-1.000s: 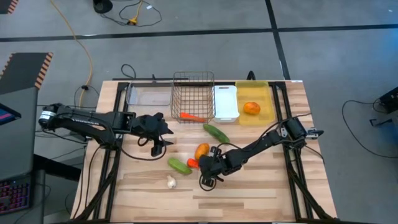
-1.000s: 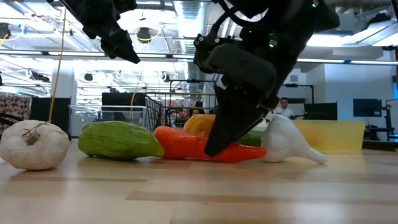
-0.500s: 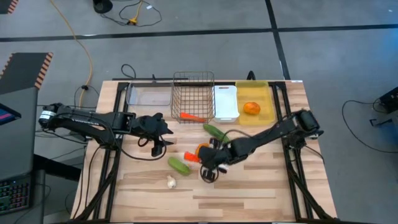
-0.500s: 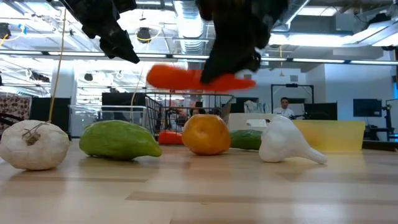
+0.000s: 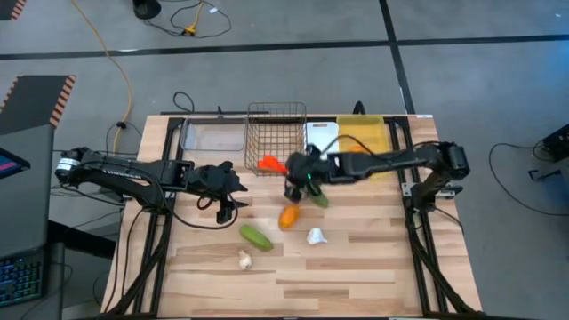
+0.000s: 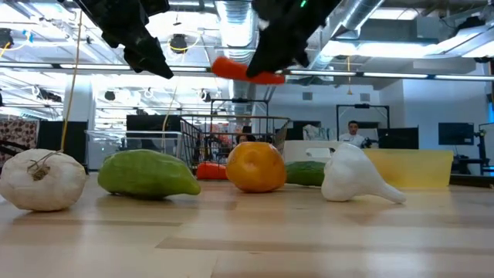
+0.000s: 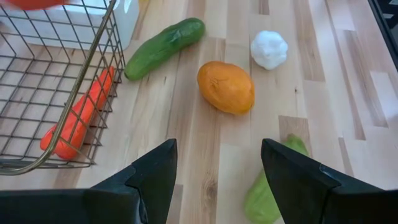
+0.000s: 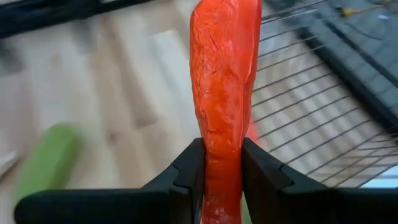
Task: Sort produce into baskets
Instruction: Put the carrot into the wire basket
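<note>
My right gripper (image 5: 290, 172) is shut on an orange-red carrot (image 8: 221, 81), high above the table at the near right corner of the dark wire basket (image 5: 276, 135). A second carrot (image 7: 78, 115) lies inside that basket. On the table lie an orange (image 5: 288, 216), two garlic bulbs (image 5: 316, 236) (image 5: 244, 260) and two cucumbers (image 5: 256, 236) (image 5: 316, 196). My left gripper (image 5: 224, 210) is open and empty over the table's left middle, facing this group. My right gripper pinches the carrot between its two fingers (image 8: 186, 171), on the carrot's sides (image 8: 219, 163). Most of the carrot sticks out past the fingertips, along the fingers. It is lifted clear and about level in the low view (image 6: 245, 71).
At the far edge stand a clear tray (image 5: 212, 135), the wire basket, a white bin (image 5: 323, 147) and a yellow bin (image 5: 364, 132) in a row. My right arm (image 5: 391, 162) reaches across the white and yellow bins. A person shows in the room beyond (image 6: 353, 133).
My right gripper has lifted the carrot off the table from among the produce and carried it up and toward the far edge, to the wire basket's near right corner. The orange, the cucumbers and the garlic bulbs have stayed where they were.
</note>
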